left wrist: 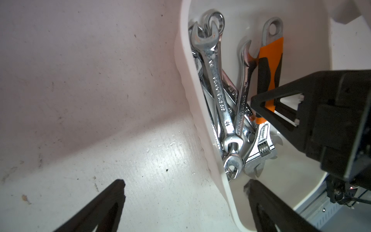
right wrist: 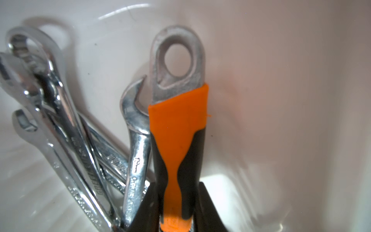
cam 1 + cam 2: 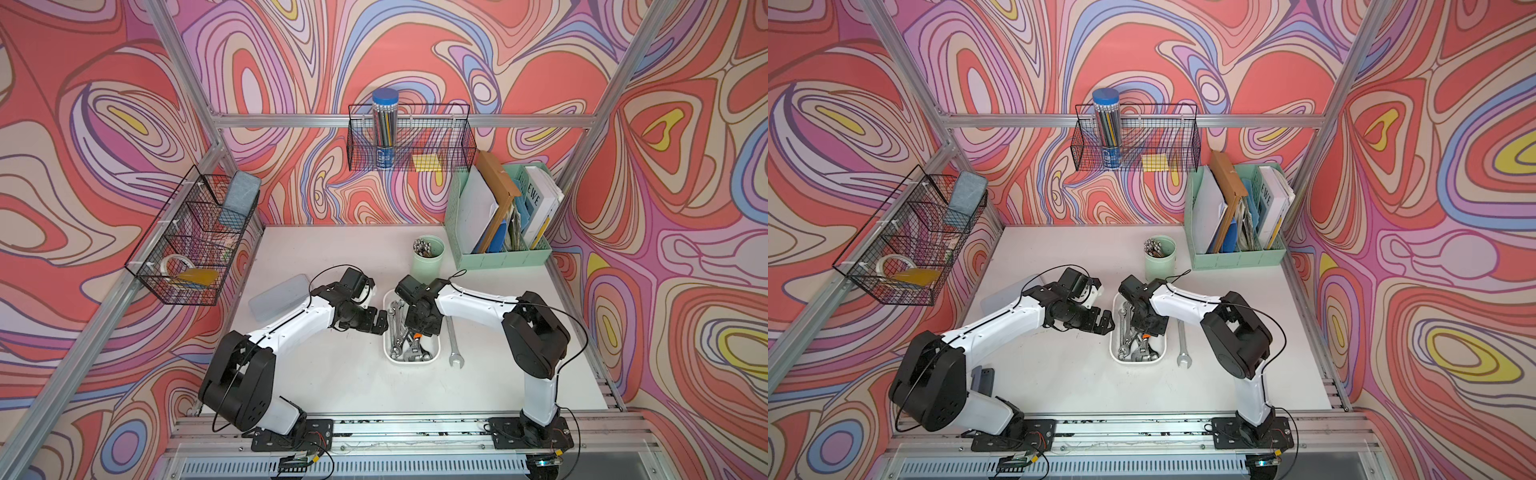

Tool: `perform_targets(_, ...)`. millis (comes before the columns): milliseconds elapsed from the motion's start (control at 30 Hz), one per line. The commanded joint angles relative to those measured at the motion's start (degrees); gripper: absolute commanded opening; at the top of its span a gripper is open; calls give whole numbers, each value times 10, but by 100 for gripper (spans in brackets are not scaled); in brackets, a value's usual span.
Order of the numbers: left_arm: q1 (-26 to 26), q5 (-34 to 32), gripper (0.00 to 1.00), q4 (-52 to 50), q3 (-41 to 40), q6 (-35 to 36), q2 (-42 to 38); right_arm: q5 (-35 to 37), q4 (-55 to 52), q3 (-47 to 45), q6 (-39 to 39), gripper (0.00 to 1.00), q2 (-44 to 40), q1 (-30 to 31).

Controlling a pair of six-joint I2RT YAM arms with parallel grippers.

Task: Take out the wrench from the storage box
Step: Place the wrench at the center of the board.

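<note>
The storage box is a shallow white tray in the middle of the table, holding several chrome spanners. Among them lies the wrench, an adjustable one with an orange and black handle. My right gripper reaches down into the box and is shut on that handle, one finger on each side. My left gripper hangs open by the box's left wall, above the table. It holds nothing.
One open-end spanner lies on the table just right of the box. A translucent lidded case sits to the left, a mint cup of pens behind, and a mint file organizer at the back right.
</note>
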Motion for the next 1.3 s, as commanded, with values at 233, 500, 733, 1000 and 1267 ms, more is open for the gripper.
perform_targets(233, 3, 7, 99, -16, 21, 1, -2, 42, -45, 42, -16, 0, -81, 3)
perform_targets(500, 4, 24, 99, -10, 25, -16, -10, 78, -97, 109, -45, 0, -132, 3)
perform_targets(733, 4, 32, 99, -9, 27, -26, -16, 93, -139, 147, -71, 0, -145, 0)
perform_targets(1000, 4, 46, 99, 4, 24, -49, -33, 54, -156, 138, -165, 0, -188, -41)
perform_targets(1267, 4, 45, 99, 7, 22, -60, -39, 11, -170, 70, -321, 0, -225, -128)
